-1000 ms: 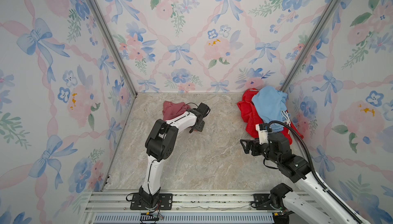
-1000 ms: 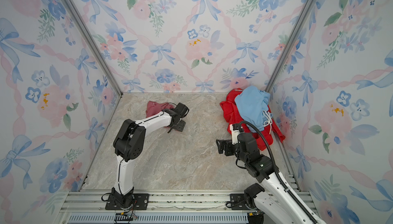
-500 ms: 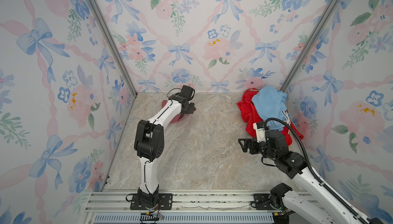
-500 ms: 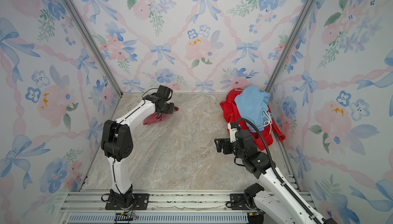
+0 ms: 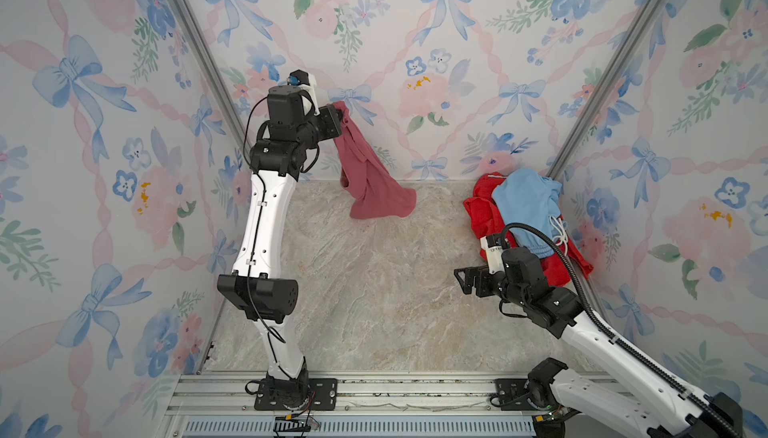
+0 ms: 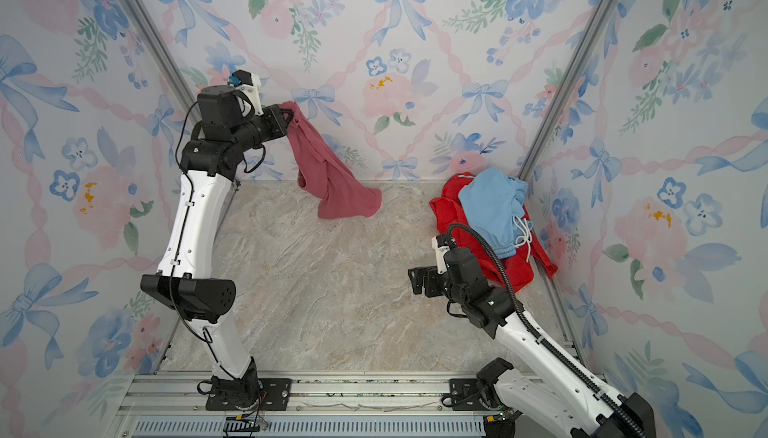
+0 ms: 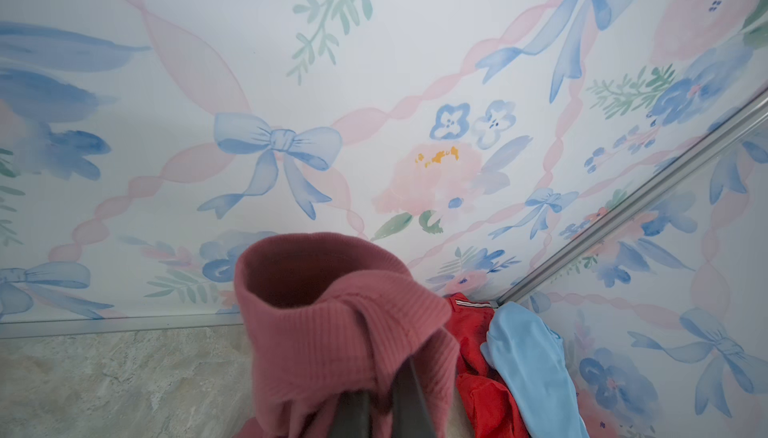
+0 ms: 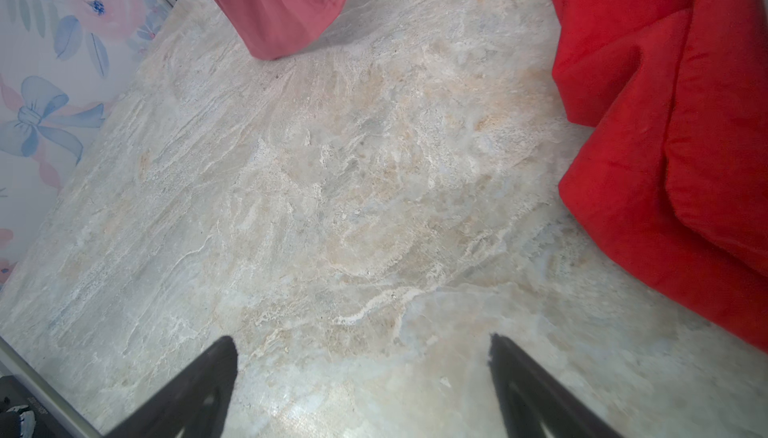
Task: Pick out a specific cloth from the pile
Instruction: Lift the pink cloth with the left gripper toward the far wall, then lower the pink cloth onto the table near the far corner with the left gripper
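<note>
The cloth (image 5: 370, 182) (image 6: 332, 182), dusty rose and ribbed, hangs high by the back wall from my left gripper (image 5: 338, 118) (image 6: 289, 118), which is shut on its upper end. In the left wrist view the cloth (image 7: 340, 323) drapes over the closed gripper (image 7: 382, 398). Its lower end (image 8: 282, 3) reaches down close to the floor. The pile sits in the back right corner: a bright red cloth (image 5: 482, 215) (image 6: 449, 215) under light blue shorts (image 5: 525, 203) (image 6: 490, 203). My right gripper (image 5: 459, 282) (image 6: 413, 280) (image 8: 361, 344) is open and holds nothing, low over the floor in front of the pile.
Flowered walls close in the marble floor (image 5: 374, 290) on three sides, with metal corner posts (image 5: 195, 41). A rail (image 5: 374, 394) with both arm bases runs along the front. The red cloth (image 8: 665, 124) lies just beside my right gripper. White drawstrings (image 5: 559, 228) hang off the shorts.
My left gripper shut on the cloth at the floor and lifted it high toward the back wall, so it now hangs. The right arm has barely moved.
</note>
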You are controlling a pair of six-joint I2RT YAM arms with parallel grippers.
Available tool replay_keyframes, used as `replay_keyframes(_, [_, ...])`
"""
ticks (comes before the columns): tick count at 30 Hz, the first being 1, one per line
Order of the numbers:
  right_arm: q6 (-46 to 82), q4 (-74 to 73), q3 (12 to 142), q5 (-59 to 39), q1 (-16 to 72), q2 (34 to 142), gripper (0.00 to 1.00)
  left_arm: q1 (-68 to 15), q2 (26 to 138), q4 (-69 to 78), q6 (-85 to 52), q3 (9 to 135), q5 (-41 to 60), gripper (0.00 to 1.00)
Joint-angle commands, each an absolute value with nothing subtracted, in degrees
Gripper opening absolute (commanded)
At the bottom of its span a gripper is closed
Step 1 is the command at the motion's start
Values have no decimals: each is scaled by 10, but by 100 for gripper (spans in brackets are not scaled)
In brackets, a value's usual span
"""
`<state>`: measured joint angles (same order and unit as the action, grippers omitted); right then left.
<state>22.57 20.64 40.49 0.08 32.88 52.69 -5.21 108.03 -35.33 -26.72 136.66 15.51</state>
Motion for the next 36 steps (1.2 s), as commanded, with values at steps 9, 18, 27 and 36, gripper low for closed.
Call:
replay_keyframes(9, [241, 177, 430, 22, 369, 562, 97, -12, 1031, -352, -248, 1300, 122, 0])
replay_keyframes(18, [240, 184, 431, 31, 381, 566, 97, -14, 1007, -352, -215, 1180, 128, 0])
replay_keyframes(27, [244, 183, 425, 35, 383, 568, 97, -45, 1012, -352, -194, 1111, 205, 0])
replay_keyframes(36, [235, 179, 456, 37, 398, 598, 97, -51, 1023, -352, -175, 1067, 199, 0])
